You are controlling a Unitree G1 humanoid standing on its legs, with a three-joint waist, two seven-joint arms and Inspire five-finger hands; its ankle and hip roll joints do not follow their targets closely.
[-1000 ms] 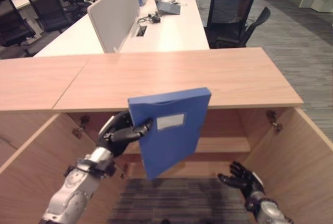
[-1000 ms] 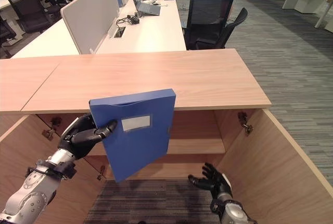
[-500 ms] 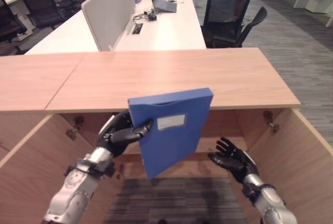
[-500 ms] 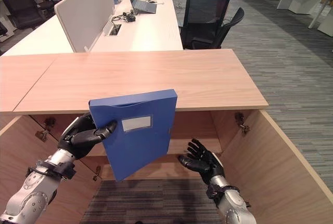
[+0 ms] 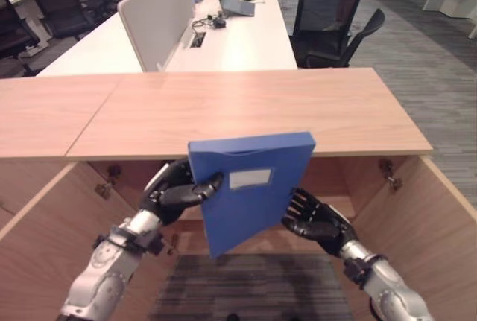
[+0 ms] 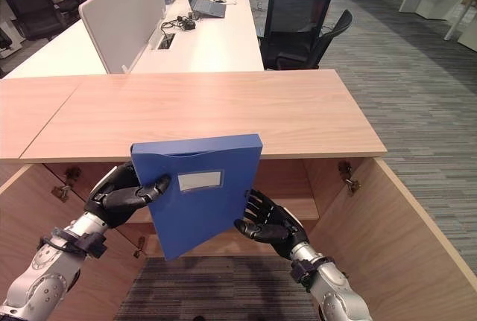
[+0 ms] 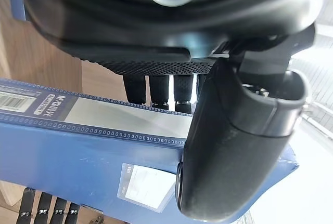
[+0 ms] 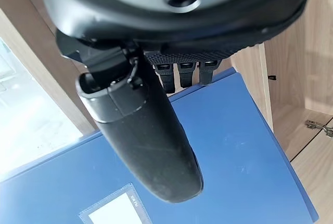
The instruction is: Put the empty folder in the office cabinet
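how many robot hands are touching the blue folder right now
2. The left hand pinches the blue folder at its left edge; the right hand reaches round its right edge, fingers behind it.

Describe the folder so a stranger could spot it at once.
Find the long wooden cabinet with its doors open. In front of its opening, the left robot hand grips a flat blue folder, with the right robot hand at its other edge. It is blue, with a pale label.

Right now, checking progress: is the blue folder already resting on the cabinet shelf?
No, the left hand holds the blue folder before the open cabinet.
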